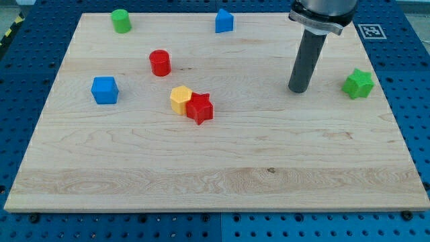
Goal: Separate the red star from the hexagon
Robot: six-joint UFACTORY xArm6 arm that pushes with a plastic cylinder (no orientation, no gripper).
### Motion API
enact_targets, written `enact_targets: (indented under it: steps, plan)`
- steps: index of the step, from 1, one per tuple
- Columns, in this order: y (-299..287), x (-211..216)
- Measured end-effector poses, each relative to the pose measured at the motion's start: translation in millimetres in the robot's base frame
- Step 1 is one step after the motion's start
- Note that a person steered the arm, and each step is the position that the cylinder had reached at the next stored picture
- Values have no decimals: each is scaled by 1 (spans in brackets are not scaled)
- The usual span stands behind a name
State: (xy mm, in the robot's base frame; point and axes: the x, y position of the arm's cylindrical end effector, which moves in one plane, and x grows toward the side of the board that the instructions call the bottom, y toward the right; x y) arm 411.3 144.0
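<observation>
The red star (199, 107) lies near the board's middle, touching the yellow hexagon (180, 99) on its upper left side. My tip (299, 89) stands on the board well to the right of the pair and slightly higher in the view. It touches no block. The green star (358, 83) is to the right of my tip.
A red cylinder (160, 62) stands up and left of the hexagon. A blue cube (105, 90) lies at the left. A green cylinder (121, 21) and a blue house-shaped block (224, 21) sit near the wooden board's top edge (175, 13).
</observation>
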Motion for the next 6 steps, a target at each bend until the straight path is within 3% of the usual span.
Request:
enact_targets:
  steps: [1,4,6]
  plan:
    - [-7,0]
    - [-130,6]
    - [-184,37]
